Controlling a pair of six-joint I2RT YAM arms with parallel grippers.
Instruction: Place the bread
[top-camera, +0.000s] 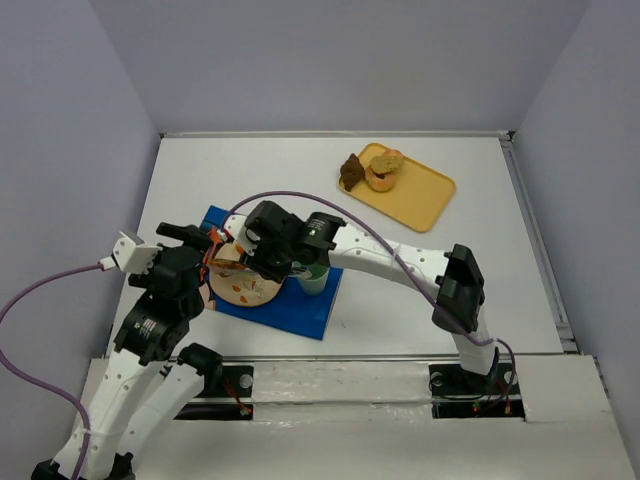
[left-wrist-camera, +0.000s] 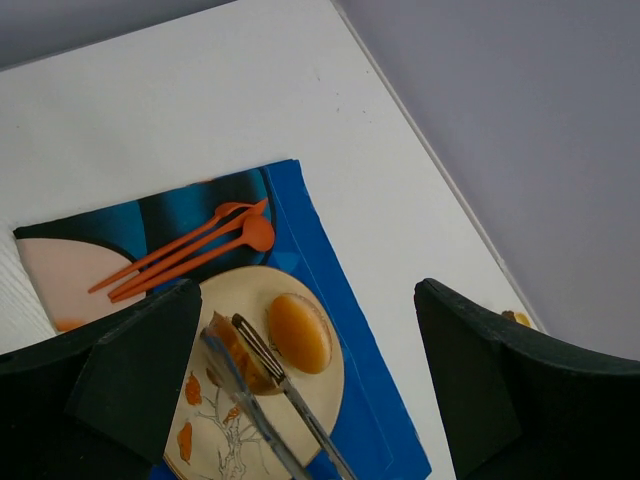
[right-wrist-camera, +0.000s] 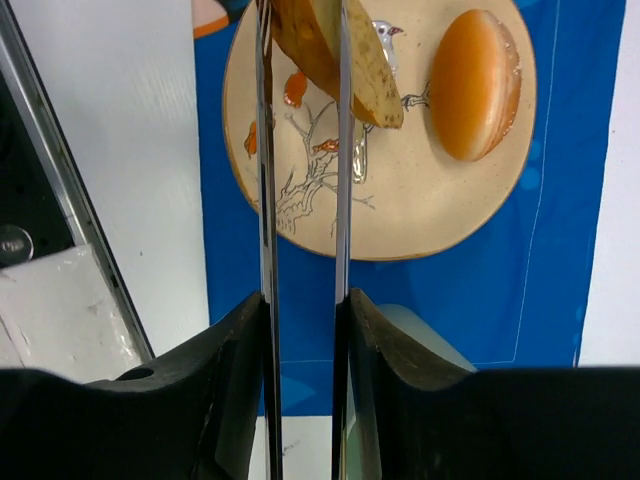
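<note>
My right gripper (right-wrist-camera: 300, 330) is shut on metal tongs (right-wrist-camera: 265, 150). The tongs pinch a bread slice (right-wrist-camera: 345, 50) just over the cream plate with a bird drawing (right-wrist-camera: 400, 210). An orange bun (right-wrist-camera: 475, 85) lies on the plate beside it. In the left wrist view the slice (left-wrist-camera: 240, 355) sits between the tong tips (left-wrist-camera: 290, 400), next to the bun (left-wrist-camera: 298, 332). My left gripper (left-wrist-camera: 310, 375) is open and empty to the left of the plate. In the top view both grippers, the left (top-camera: 190, 245) and the right (top-camera: 265, 250), are by the plate (top-camera: 240, 288).
The plate rests on a blue mat (top-camera: 290, 310) with orange cutlery (left-wrist-camera: 190, 250) at its left end. A green cup (top-camera: 313, 278) stands on the mat under the right arm. A yellow tray (top-camera: 420, 195) with more bread pieces (top-camera: 383, 168) lies at the back right.
</note>
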